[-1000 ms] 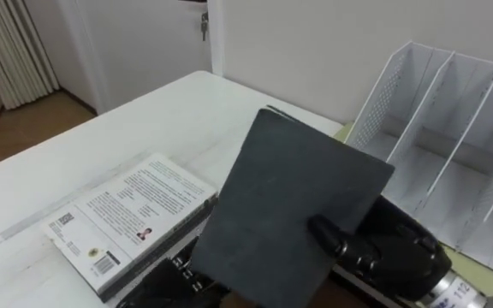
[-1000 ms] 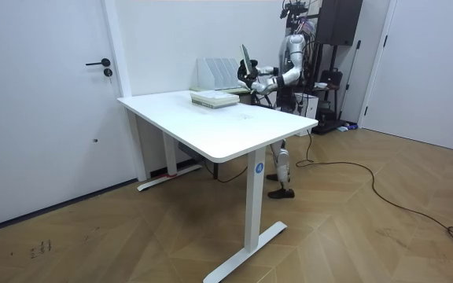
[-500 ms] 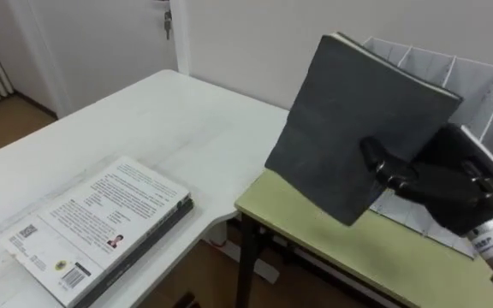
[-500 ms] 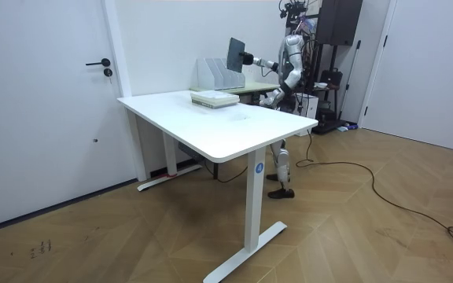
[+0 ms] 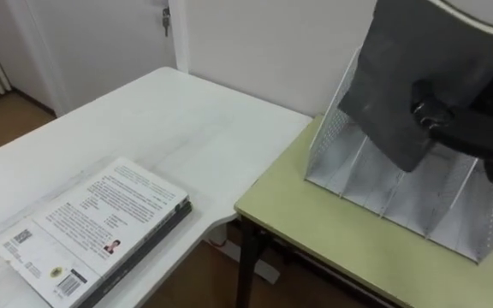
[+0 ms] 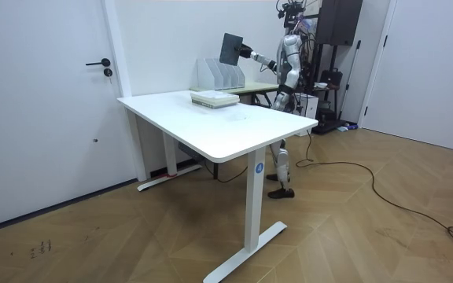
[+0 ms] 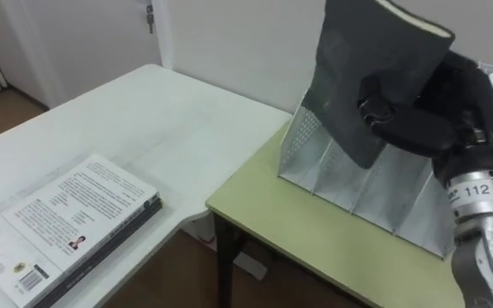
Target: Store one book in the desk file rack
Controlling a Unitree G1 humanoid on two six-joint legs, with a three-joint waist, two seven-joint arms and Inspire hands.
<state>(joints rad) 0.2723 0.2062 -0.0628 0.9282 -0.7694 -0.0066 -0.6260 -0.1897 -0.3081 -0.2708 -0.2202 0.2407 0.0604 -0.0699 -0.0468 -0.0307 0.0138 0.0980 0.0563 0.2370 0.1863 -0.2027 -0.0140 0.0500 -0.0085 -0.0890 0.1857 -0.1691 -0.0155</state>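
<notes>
**Left eye view:** The right robot hand (image 5: 473,128) grips a dark book (image 5: 418,77), thumb curled over its cover. It holds the book above the white rack (image 5: 383,188) on the green counter (image 5: 306,231). The book hangs tilted over the rack's slots and is not yet inside any of them. A pile of books (image 5: 92,227) lies near left on the white counter (image 5: 178,111).

**Room view:** The robot stands at the far end of the white counter (image 6: 211,126), right arm stretched toward the room view's left. It holds the book (image 6: 232,49) high over the rack (image 6: 219,76). The left robot hand (image 6: 275,98) hangs by the body, and whether it holds anything cannot be told.

**Right eye view:** The book (image 7: 362,68) is skewed against the rack's (image 7: 358,188) dividers, its low corner in front of them.

The step likely calls for turning the book upright and in line with one slot, then lowering it straight down. The robot hand (image 7: 422,115) should keep its grip until the bottom edge rests on the rack floor. A skewed entry could catch a divider and push the light rack along the green counter (image 7: 315,239).
</notes>
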